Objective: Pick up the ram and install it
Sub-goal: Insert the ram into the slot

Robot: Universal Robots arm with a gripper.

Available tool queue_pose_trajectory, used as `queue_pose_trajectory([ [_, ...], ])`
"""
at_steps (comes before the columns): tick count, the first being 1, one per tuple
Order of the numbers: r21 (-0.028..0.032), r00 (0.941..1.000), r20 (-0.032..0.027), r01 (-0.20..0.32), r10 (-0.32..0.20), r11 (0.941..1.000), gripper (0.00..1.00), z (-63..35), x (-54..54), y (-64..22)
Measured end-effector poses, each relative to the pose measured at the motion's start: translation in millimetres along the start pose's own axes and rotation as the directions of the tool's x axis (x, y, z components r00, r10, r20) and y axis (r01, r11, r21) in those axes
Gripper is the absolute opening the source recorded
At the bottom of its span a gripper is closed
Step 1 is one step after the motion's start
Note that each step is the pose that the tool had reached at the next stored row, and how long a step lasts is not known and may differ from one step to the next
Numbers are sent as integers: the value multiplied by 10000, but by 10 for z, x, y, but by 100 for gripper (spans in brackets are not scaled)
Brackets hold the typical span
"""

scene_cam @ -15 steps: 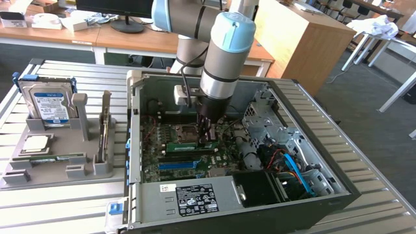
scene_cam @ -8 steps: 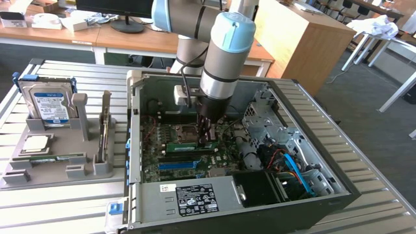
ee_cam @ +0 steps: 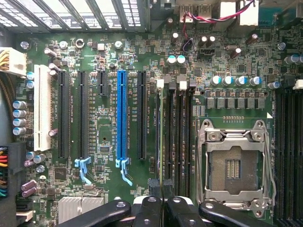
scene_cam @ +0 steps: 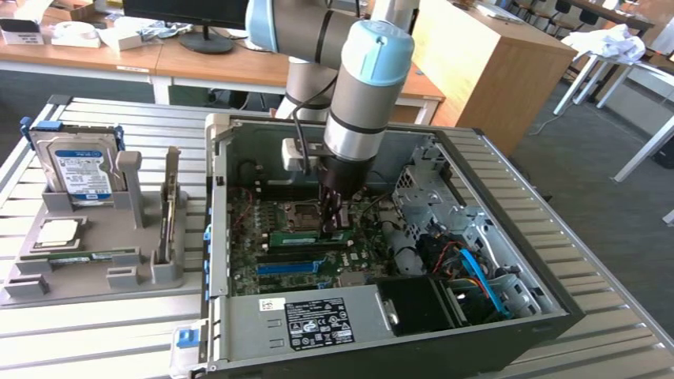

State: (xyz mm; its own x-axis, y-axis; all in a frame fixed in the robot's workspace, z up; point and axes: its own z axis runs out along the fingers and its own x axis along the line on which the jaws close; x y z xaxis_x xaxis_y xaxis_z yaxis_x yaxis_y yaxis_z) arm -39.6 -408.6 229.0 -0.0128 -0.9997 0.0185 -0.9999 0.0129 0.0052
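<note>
Half done: seating the ram (scene_cam: 305,236) beside the processor socket (ee_cam: 234,165), gripper (ee_cam: 161,187) fingers (ee_cam: 153,185) clamped on it. Calls for straight, even pressure.

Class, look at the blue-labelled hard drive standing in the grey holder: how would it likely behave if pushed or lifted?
The hard drive looks like a rigid metal block, so probably stiff and heavy for its size. Standing on edge in the grey holder, it may tip if nudged free. Its smooth casing might slip.
</note>
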Motion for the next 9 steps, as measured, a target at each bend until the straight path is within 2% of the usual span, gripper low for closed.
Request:
queue_pose_trajectory([
  [9,-1,10000,-1,0,0,10000,12,16,0,0],
])
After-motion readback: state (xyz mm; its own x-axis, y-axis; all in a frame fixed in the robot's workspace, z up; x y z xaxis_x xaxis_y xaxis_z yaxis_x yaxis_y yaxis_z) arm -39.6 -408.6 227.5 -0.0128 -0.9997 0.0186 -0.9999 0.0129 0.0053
